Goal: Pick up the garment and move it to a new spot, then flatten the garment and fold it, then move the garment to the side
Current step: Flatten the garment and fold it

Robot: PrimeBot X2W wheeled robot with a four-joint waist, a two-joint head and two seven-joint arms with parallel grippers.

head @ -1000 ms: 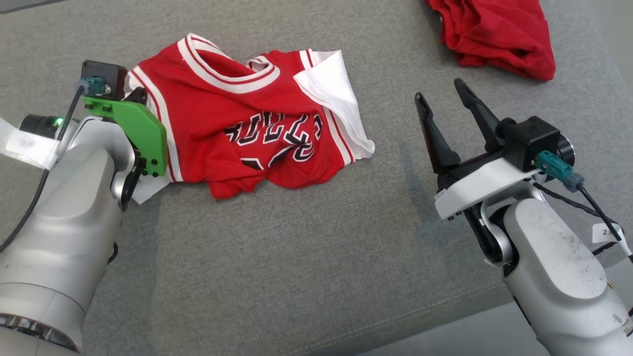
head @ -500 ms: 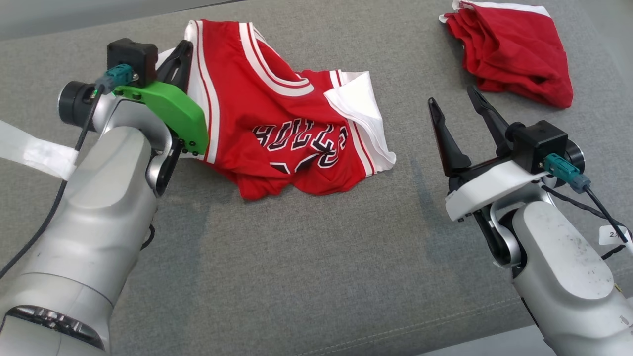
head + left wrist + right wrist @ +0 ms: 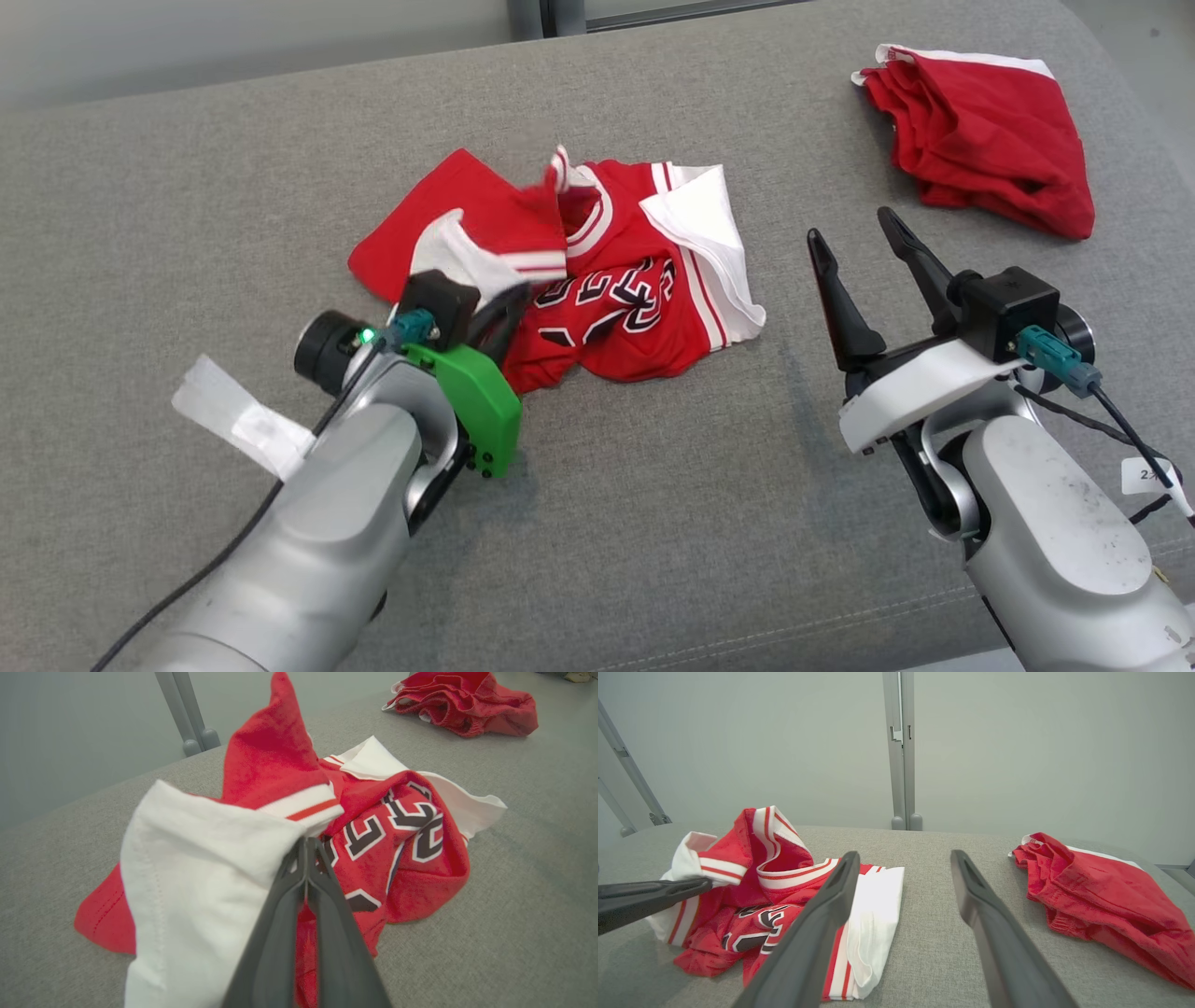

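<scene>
Nearest, the left pincer (image 3: pixel 306 842) is pressed together on a white-and-red striped hem of the red basketball jersey with black-and-white lettering (image 3: pixel 635 299). The jersey lies crumpled about the middle of the grey fabric cushion (image 3: pixel 653 541), one flap lifted. The bite looks shallow, so the hem could slip out, or a drag could bunch the cloth further. The right pincer (image 3: pixel 847 227), spread and empty, hovers just right of the jersey. Bare cushion runs along the near edge and left side. A crumpled plain red garment (image 3: pixel 990 168) takes the far right corner, a tangling risk.
</scene>
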